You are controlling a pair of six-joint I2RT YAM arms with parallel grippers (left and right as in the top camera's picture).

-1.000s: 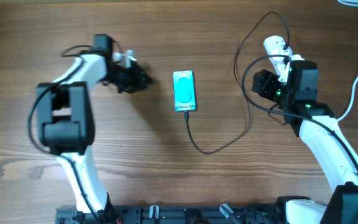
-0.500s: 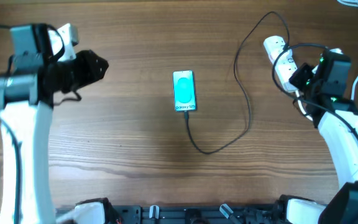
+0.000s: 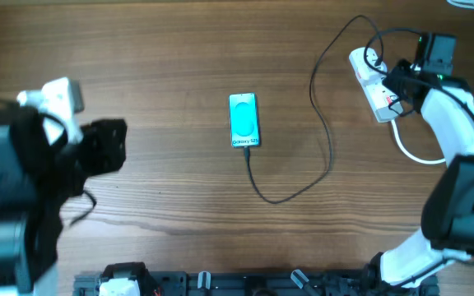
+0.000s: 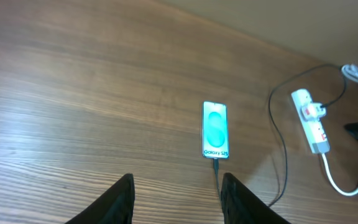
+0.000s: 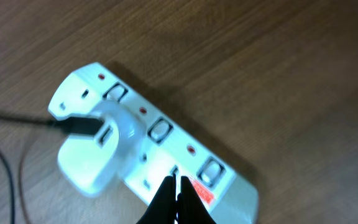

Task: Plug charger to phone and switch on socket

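The socket point(image 5: 185, 155), a glossy white moulded strip with rounded ends, rocker switches and red marks, is found near the far right corner of the wood-grained table point(image 3: 138, 49), its long axis slanted from far-left to near-right. The right gripper point(image 5: 175, 185) is seen directly over it, fingers pressed together on nothing. Its narrow tip is pointed at the strip's top face between the middle switch point(image 5: 160, 129) and the end switch point(image 5: 210, 171); contact cannot be confirmed. The charger point(image 3: 328, 156), a thin, limp black cable, is looped from a white adapter point(image 5: 95, 149) seated at the strip's far end to the near short edge of the phone point(image 3: 244, 120). The phone, a flat glassy teal slab, is laid mid-table, and the connector tip is judged plugged in there. The left gripper point(image 4: 178, 186) is held high and well apart, fingers parted and empty. The switch press is judged best left to the right arm.
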